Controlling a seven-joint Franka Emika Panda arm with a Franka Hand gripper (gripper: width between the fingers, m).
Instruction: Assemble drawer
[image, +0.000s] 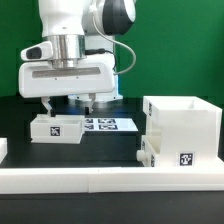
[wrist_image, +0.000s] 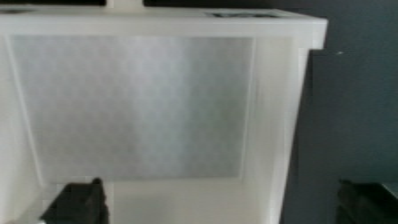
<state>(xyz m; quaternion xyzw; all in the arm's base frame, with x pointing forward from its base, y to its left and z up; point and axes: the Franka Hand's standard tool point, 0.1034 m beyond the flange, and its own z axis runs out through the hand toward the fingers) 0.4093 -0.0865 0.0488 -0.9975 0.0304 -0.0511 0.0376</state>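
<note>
A small white open-top tray (image: 57, 127) with a black-and-white tag on its front lies on the black table at the exterior view's left. My gripper (image: 68, 102) hangs just above it, open and empty. In the wrist view the tray (wrist_image: 143, 100) fills most of the picture, seen from above. My gripper (wrist_image: 224, 205) straddles it: one dark fingertip (wrist_image: 75, 200) is over the tray's inside and the other is over the table beyond the tray's side wall. The tall boxy casing (image: 185, 128) stands at the right, with a second small tray (image: 148, 152) against its left side.
The marker board (image: 108, 124) lies flat on the table just right of the small tray. A long low white rail (image: 100, 178) runs along the front. A white piece (image: 3, 150) shows at the left edge.
</note>
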